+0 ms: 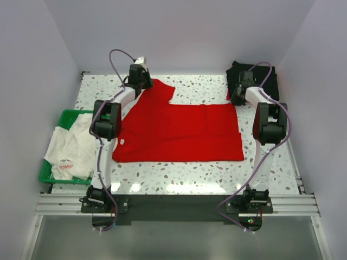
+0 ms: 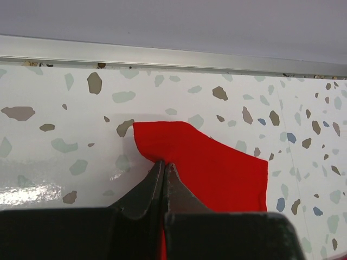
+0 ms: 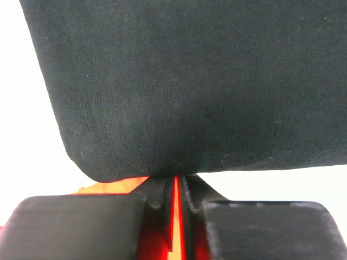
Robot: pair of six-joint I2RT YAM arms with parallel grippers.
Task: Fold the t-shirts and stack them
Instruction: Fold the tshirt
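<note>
A bright red t-shirt (image 1: 179, 132) lies spread flat across the middle of the table. My left gripper (image 1: 142, 81) is at its far left sleeve. In the left wrist view the jaws (image 2: 164, 165) are shut on the edge of that red sleeve (image 2: 211, 162). My right gripper (image 1: 236, 99) is at the shirt's far right corner. Its jaws (image 3: 179, 179) are closed on a thin strip of red cloth (image 3: 116, 186). They sit right against the folded black t-shirts (image 3: 184, 86) at the back right (image 1: 265, 78). A white t-shirt (image 1: 73, 146) with small red print hangs over the basket.
A green plastic basket (image 1: 68, 115) stands on the table's left edge. White walls close in the back and both sides. A metal rail (image 2: 162, 54) runs along the far table edge, just beyond the left gripper.
</note>
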